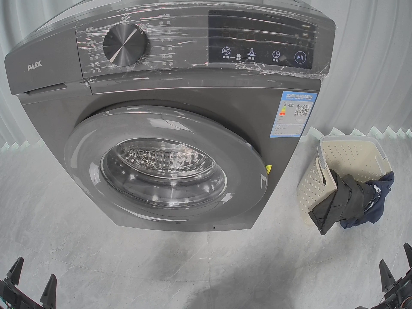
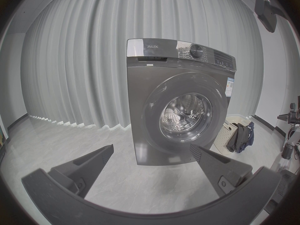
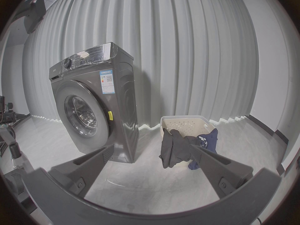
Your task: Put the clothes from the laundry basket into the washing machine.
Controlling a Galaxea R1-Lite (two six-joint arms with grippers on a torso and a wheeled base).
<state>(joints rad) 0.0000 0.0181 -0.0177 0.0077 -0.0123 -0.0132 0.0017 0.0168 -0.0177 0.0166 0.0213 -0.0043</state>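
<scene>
A grey front-loading washing machine stands before me, its round glass door closed. To its right on the floor sits a cream perforated laundry basket. A dark grey garment and a navy garment hang over its front rim. Both grippers are low and near me, well short of the machine. My left gripper is open with nothing held, also seen as the left gripper. My right gripper is open and empty, the right gripper facing the basket and clothes.
Pale marble-look floor spreads in front of the machine and basket. A pleated white curtain runs behind them. The control dial and touch panel sit under plastic film.
</scene>
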